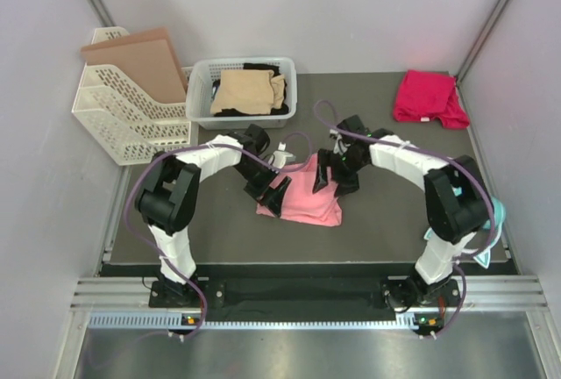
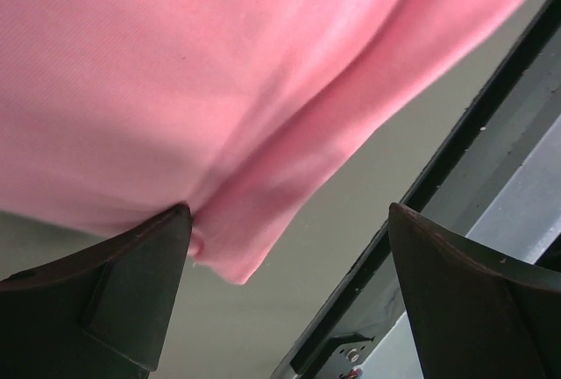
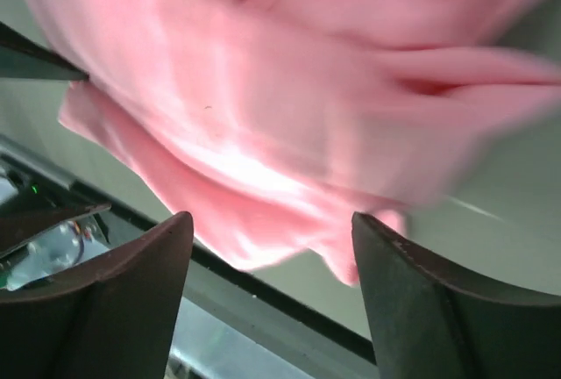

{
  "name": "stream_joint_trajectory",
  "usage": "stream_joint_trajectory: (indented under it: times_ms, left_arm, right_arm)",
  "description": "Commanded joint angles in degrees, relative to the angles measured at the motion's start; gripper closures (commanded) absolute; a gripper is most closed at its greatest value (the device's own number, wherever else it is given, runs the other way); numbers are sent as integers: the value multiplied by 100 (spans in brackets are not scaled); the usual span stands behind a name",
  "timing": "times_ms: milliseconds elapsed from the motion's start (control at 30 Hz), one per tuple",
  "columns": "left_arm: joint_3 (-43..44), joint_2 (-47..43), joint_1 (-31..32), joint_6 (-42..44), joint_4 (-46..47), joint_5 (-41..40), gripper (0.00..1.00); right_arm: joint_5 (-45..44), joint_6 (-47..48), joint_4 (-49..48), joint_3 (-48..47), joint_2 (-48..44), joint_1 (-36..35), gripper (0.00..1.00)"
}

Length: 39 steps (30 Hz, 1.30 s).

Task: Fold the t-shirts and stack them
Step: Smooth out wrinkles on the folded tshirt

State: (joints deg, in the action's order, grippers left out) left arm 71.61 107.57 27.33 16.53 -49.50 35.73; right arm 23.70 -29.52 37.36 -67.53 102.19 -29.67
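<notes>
The light salmon pink t-shirt point(image 1: 307, 196) lies crumpled in the middle of the dark grey worktop point(image 1: 386, 221), between the two arms. Whether it carries a label or a print I cannot tell: from above it is too small, and both black hands cover part of its upper edge.

The left hand point(image 1: 273, 193) is at the left side of this shirt. In the left wrist view its jaws stand wide apart and hold nothing. One fingertip point(image 2: 175, 221) touches the rim of the pink cloth point(image 2: 219, 89), and the other finger is over the bare worktop.

The right hand point(image 1: 331, 175) is at the upper right part of the shirt. In the right wrist view its jaws are also spread and grip nothing. The pink cloth point(image 3: 289, 116) there is blurred, so its folds are hard to make out.

The deep magenta-red t-shirt point(image 1: 429, 98) lies bunched in the far right corner, well apart from the hands. The white plastic basket point(image 1: 197, 98) at the back holds the tan t-shirt point(image 1: 245, 91), and the black t-shirt point(image 1: 263, 68) shows only at the edges beneath it. Left of the basket stands a white lattice file rack point(image 1: 123, 125) with a brown cardboard sheet point(image 1: 140, 59) in it. A teal object point(image 1: 497, 214) shows behind the right arm and is mostly hidden.
</notes>
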Motion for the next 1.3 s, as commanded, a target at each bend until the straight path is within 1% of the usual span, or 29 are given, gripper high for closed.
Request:
stream_joint_trajectory:
  times_ms: [0,33,133,300,533,700,767,833,900,1033,1133,1267]
  left_arm:
    - [-60,-254,-114,210,10,-470,1]
    - [-25,-306,-114,201,10,-470,1]
    - [106,-385,-123,201,-95,-435,1]
    - [248,-500,-114,245,-245,-435,1]
    - [300,-641,-123,324,-341,-523,1]
    - [292,-658,-123,324,-342,-549,1]
    - [292,-676,-114,324,-342,-575,1]
    - [292,-693,-114,324,-342,-593,1]
    - [283,-720,-114,333,-350,-628,1]
    - [221,-781,-114,359,-359,-663,1]
    - [221,-781,-114,359,-359,-681,1]
    - [256,-790,-123,333,-377,-628,1]
  right_arm:
    - [-569,438,184,-42,-657,786,25]
    - [-525,464,105,-6,-631,979,25]
    - [-481,482,-140,161,-403,1156,25]
    - [-279,394,-563,214,142,1165,26]
    - [529,280,-1161,240,705,1174,25]
    - [1284,52,-1915,591,925,1157,25]
    - [1347,-54,-2048,723,1048,1122,25]
    - [1663,-98,-2250,863,1206,1121,26]
    - [1708,-124,-2347,978,1172,1139,27]
    - [1717,-142,-2392,1311,655,1358,28]
    - [1559,-90,-2120,1365,347,1543,31]
    - [1304,-80,-1900,1514,12,1789,33]
